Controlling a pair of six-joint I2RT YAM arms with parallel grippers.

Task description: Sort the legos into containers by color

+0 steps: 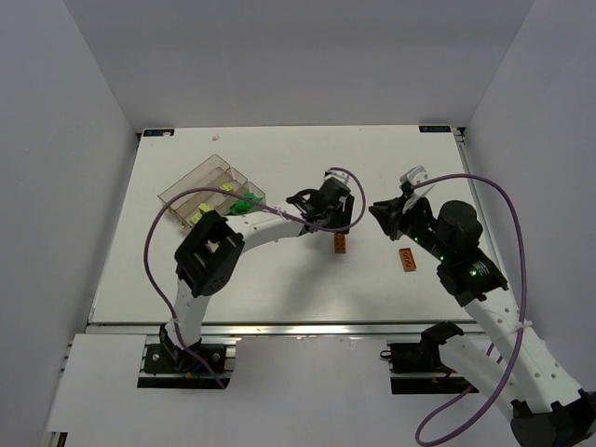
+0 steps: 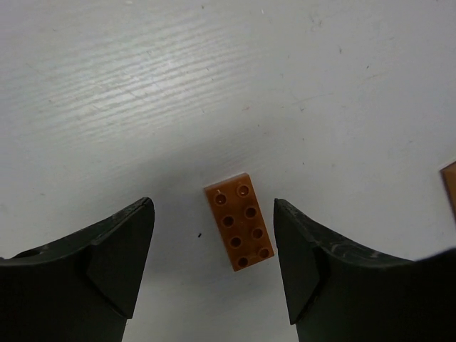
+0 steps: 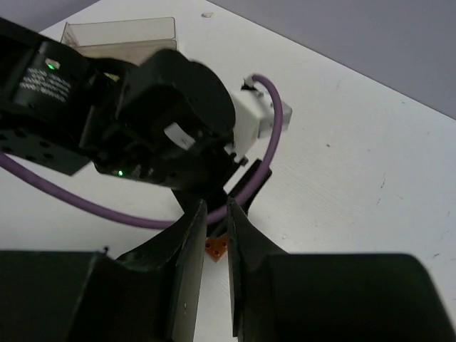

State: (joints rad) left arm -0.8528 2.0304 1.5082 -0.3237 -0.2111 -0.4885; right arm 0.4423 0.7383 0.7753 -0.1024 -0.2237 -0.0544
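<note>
Bright diffuse overhead light; soft shadows by left pincer (image 2: 214, 206); R-wrist fg blurry.

Most likely a robotics lab test cell; a white table (image 1: 279, 279) fills the middle of the frame; plain pale walls (image 1: 56, 140) box it in; arm bases (image 1: 186, 358) sit bolted to metal rails (image 1: 307, 328) along the bottom; purple cables (image 3: 275, 121) loop loose.
</note>
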